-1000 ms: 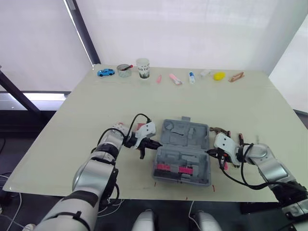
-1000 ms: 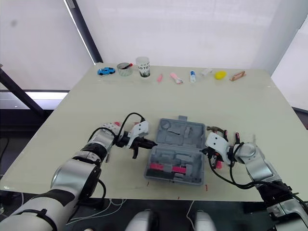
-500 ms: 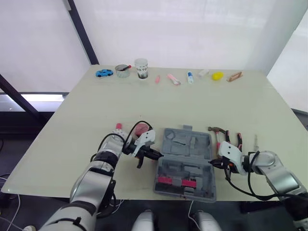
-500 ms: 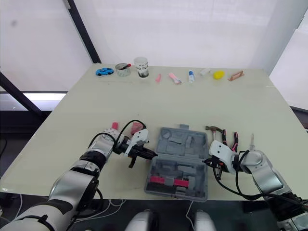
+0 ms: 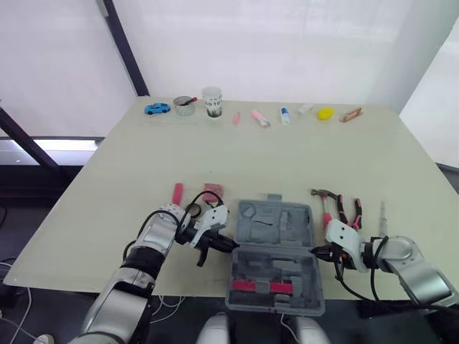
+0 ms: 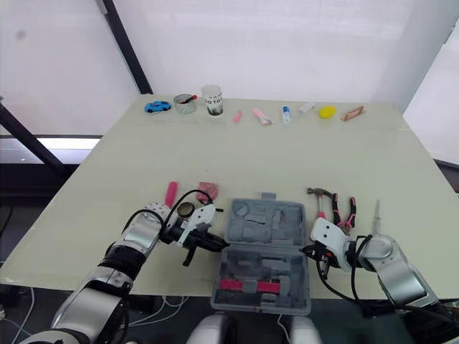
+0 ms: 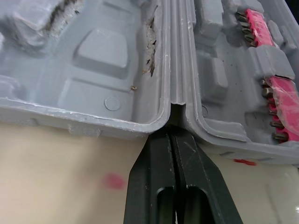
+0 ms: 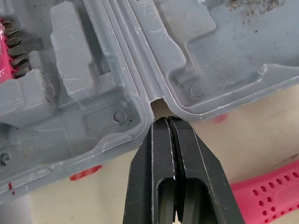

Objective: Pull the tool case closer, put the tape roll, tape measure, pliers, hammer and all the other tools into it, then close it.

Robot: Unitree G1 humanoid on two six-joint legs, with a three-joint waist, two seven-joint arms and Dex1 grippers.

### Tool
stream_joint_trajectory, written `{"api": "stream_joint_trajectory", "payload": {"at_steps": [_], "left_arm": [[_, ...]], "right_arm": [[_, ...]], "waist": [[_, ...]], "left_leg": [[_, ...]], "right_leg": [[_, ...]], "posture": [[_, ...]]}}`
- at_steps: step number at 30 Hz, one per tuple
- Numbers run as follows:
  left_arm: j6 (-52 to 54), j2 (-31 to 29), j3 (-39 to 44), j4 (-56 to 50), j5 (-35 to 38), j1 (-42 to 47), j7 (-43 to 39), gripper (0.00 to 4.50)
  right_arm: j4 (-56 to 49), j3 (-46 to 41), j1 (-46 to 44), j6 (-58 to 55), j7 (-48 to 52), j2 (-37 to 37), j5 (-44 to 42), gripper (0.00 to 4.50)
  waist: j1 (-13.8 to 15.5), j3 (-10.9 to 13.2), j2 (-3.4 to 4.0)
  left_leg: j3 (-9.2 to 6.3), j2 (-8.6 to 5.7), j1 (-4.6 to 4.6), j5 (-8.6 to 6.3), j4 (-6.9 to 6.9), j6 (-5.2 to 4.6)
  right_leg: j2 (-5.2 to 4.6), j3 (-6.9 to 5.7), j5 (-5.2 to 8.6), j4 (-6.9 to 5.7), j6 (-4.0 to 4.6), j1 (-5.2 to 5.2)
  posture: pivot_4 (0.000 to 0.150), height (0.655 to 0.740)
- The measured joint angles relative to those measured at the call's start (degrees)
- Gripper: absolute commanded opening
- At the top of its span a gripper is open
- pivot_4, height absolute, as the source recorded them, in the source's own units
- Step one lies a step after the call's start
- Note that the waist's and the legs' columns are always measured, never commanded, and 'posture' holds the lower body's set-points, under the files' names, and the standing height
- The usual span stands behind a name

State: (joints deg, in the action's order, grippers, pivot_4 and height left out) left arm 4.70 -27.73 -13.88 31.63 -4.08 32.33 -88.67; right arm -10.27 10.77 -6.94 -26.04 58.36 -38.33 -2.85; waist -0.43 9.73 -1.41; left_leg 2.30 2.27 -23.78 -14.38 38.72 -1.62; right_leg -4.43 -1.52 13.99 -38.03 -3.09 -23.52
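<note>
The open tool case [image 5: 274, 223] lies at the near edge of the surface [image 5: 287, 154]. The left claw [image 7: 170, 134] and right claw [image 8: 167, 121], both pinched together, sit at its hinge notches.

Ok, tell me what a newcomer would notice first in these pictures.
The open grey tool case at the near edge of the table, with pink bit strips in its near half, draws the eye first. The left gripper and right gripper, each with fingers shut, sit with their tips at the hinge notches on its two sides. A pink-handled hammer and pliers lie right of the case.
</note>
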Motion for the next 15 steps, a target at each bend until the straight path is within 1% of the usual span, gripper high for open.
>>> {"api": "stream_joint_trajectory", "payload": {"at_steps": [15], "left_arm": [[1.6, -1.9, -0.7, -1.5, 2.0, -1.0, 0.2, 0.08]], "right_arm": [[0.0, 0.3, 0.0, -0.1, -0.4, 0.6, -0.1, 0.01]], "waist": [[-0.2, 0.0, 0.00]], "left_leg": [[-0.05, 0.00, 0.00, 0.00, 0.00, 0.00]], "right_leg": [[0.03, -0.01, 0.00, -0.02, 0.01, 0.00]], "posture": [[0.150, 0.7400]]}}
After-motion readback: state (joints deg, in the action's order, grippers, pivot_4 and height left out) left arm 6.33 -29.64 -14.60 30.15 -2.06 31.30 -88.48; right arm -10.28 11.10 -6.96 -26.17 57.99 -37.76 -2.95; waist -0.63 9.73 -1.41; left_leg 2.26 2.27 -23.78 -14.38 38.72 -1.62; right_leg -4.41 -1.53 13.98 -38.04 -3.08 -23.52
